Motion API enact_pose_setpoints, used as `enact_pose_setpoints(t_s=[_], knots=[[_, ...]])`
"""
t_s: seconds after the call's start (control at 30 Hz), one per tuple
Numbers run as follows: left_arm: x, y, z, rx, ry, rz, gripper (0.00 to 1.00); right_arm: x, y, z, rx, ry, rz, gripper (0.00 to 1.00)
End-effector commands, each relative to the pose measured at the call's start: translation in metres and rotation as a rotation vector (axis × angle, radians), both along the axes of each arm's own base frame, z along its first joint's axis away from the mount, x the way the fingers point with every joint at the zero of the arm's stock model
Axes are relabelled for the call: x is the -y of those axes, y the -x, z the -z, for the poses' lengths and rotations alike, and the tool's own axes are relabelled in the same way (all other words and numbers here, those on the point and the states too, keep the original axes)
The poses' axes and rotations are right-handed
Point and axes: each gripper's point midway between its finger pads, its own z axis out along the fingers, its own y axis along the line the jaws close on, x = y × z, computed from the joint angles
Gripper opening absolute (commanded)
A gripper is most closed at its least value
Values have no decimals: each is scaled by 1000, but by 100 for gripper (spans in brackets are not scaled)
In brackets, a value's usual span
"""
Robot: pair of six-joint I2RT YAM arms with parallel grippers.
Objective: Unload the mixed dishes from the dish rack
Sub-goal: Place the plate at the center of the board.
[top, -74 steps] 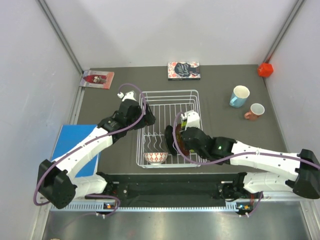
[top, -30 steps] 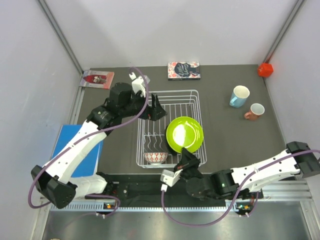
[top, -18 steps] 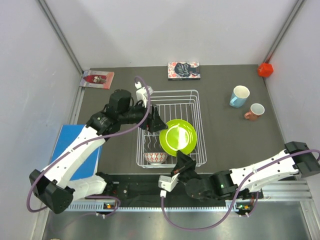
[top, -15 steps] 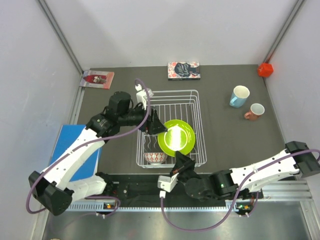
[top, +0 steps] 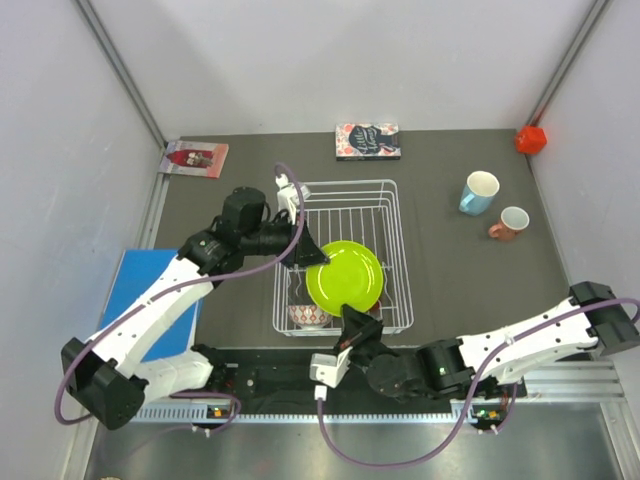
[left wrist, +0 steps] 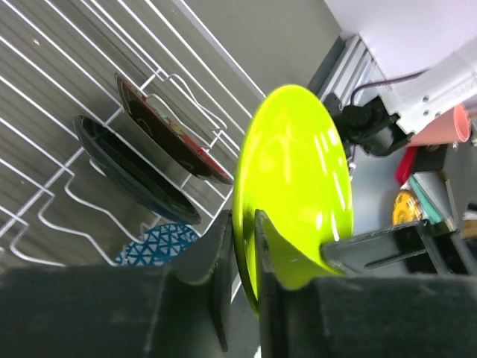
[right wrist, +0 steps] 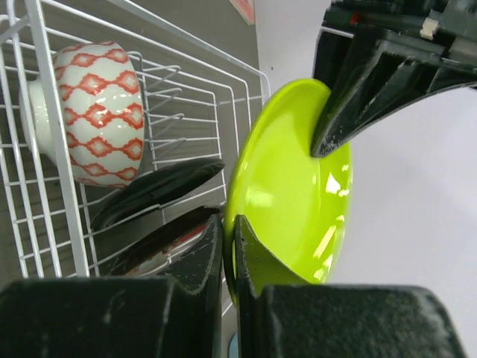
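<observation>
Grey table with rack, blue mug, pink mug, cube

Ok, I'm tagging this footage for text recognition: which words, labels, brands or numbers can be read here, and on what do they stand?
No text here can be read.
On the floral-cover book: pale lettering, too small to read.
On the red-cover book: any title is too small and blurred.
On the lime-green plate, patterned bowl, light-blue mug and salmon-pink mug: no text seen.

No legible text; lettering on book cover at far edge too small to read.
</observation>
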Motion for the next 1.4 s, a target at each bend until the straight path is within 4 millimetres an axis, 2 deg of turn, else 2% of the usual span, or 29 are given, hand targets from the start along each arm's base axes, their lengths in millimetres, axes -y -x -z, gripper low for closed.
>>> enact_pose_setpoints(t_s=[0.0,0.07,0.1,0.13,0.17,0.2,0.27,0.33,0.43,0.5,0.57,0.63,0.67,0.7,0.73,0.77,0.87,0.9,0.93,1.0,1.03,1.07,1.1,1.2,1.23,1.3,1.33,1.37], knots=[[5,-6,-8,54,21,6,0,-8,6,-23,-31,-117,2,0],[4,-9,-7,56,14,-7,0,-5,3,-24,-25,-128,29,0],[4,-11,-8,60,14,-18,0,-4,2,-25,-23,-134,41,5],[2,-14,-9,69,12,-39,0,-1,0,-27,-19,-142,60,16],[0,-16,-13,87,15,-61,0,0,-1,-28,-21,-152,75,38],[-3,-23,-15,107,10,-106,0,2,-2,-30,-25,-164,91,74],[-8,-28,-24,143,21,-151,0,8,-6,-40,-46,-225,153,99],[-13,-38,-31,166,21,-219,0,14,-8,-48,-84,-285,188,99],[-23,-54,-39,168,13,-339,0,23,-11,-75,-161,-435,229,100],[-34,-68,-44,155,20,-449,0,34,-14,-106,-230,-584,254,100],[-64,-92,-48,162,13,-632,0,44,-16,-133,-345,-776,276,100],[-90,-108,-46,106,39,-788,0,63,-23,-159,-464,-984,294,100],[-119,-123,-39,55,53,-919,0,70,-25,-165,-500,-1046,296,100],[-131,-129,-36,37,62,-970,0,84,-31,-175,-532,-1125,305,100],[-143,-136,-31,14,67,-1017,0,87,-33,-176,-568,-1181,301,100],[-168,-147,-26,-3,71,-1125,0,94,-37,-179,-579,-1227,303,100],[-196,-165,-16,-38,94,-1230,0,113,-43,-182,-611,-1325,298,100],[-200,-172,-19,-24,111,-1245,0,115,-43,-181,-621,-1342,294,100],[-207,-182,-10,-40,95,-1269,0,114,-42,-178,-629,-1346,288,100],[-216,-196,-8,-34,87,-1299,0,118,-42,-177,-653,-1384,281,100],[-224,-207,5,-57,65,-1318,0,118,-42,-173,-658,-1386,280,100],[-228,-213,9,-57,57,-1332,0,121,-42,-173,-669,-1402,276,100],[-233,-222,24,-84,33,-1350,0,120,-41,-172,-682,-1417,268,100],[-250,-239,35,-86,20,-1406,0,117,-39,-164,-706,-1425,255,100],[-253,-245,50,-106,-13,-1422,0,115,-39,-161,-710,-1416,253,100],[-260,-254,54,-93,-40,-1445,0,112,-38,-157,-721,-1411,253,100],[-273,-259,65,-112,-52,-1472,0,111,-37,-154,-720,-1392,253,100],[-275,-265,64,-101,-40,-1471,0,110,-36,-152,-722,-1386,253,100]])
